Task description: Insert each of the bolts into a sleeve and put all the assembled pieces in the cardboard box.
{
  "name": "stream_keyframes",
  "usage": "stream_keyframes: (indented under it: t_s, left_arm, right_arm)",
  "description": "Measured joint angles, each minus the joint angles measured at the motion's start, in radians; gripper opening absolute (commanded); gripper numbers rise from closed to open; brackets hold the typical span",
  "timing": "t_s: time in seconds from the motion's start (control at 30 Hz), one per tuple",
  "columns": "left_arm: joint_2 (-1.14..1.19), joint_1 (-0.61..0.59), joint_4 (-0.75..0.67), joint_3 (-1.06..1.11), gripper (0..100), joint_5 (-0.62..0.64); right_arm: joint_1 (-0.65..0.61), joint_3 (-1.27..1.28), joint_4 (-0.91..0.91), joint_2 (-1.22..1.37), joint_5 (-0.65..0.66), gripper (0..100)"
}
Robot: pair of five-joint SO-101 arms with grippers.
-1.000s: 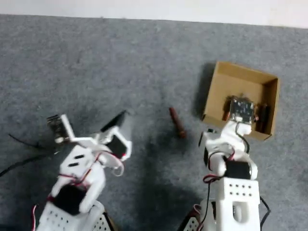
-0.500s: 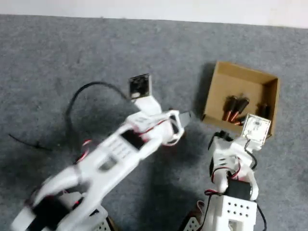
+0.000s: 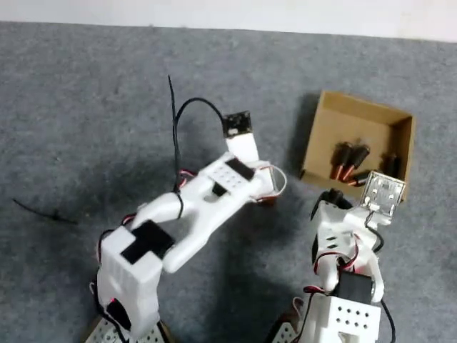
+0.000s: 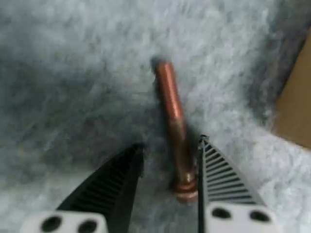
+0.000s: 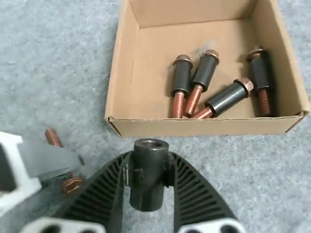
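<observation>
Left gripper [image 4: 170, 145] is spread open astride the bolt [image 4: 172, 111]. Right gripper [image 5: 148, 158] clamps a sleeve [image 5: 148, 182] just outside the cardboard box [image 5: 194, 127].

Soft, even overhead light. The cardboard box [image 3: 357, 125] shades the worktop [image 3: 107, 93] at its left (soft-edged); the left arm [image 3: 214, 193] dims it too.

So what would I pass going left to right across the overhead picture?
Thin black strand on the carpet → left arm → cardboard box with sleeved bolts inside. The right arm, its gripper shut on a sleeve, overlaps the box, so it is left out.
</observation>
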Motion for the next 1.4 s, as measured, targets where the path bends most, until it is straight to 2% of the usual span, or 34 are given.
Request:
stream_keyframes:
  t_s: [0.27,0.47,0.53,0.63,0.83,0.93,1.03,1.13,1.27,1.4]
  left_arm:
    - [0.084,-0.008,0.005,-0.083,18,0.006]
    - [0.089,-0.008,0.068,-0.109,18,0.002]
    - [0.089,-0.008,0.092,-0.117,14,0.002]
    - [0.092,-0.008,0.15,-0.138,1,0.002]
    - [0.098,-0.008,0.311,-0.196,1,-0.026]
    - [0.086,-0.009,0.456,-0.245,0,-0.117]
    - [0.015,-0.02,0.649,-0.279,0,-0.269]
    - [-0.078,-0.041,0.784,-0.295,0,-0.465]
    - [-0.143,-0.121,0.853,-0.298,0,-0.74]
    - [-0.15,-0.281,0.868,-0.298,0,-1.022]
  right_arm:
    - [0.0,0.0,0.0,0.0,0.0,0.7]
    - [0.0,0.006,0.0,0.0,0.0,0.7]
    - [0.0,0.006,0.0,0.0,0.0,0.7]
    - [0.0,0.006,0.0,-0.002,0.0,0.7]
    - [0.0,0.034,0.0,-0.003,0.0,0.7]
    - [0.0,0.034,0.0,-0.003,0.0,0.7]
    - [0.0,0.034,0.0,-0.003,0.0,0.7]
    - [0.0,0.034,0.0,-0.003,0.0,0.7]
    - [0.0,0.034,0.0,-0.003,0.0,0.7]
    - [0.0,0.034,0.0,-0.003,0.0,0.7]
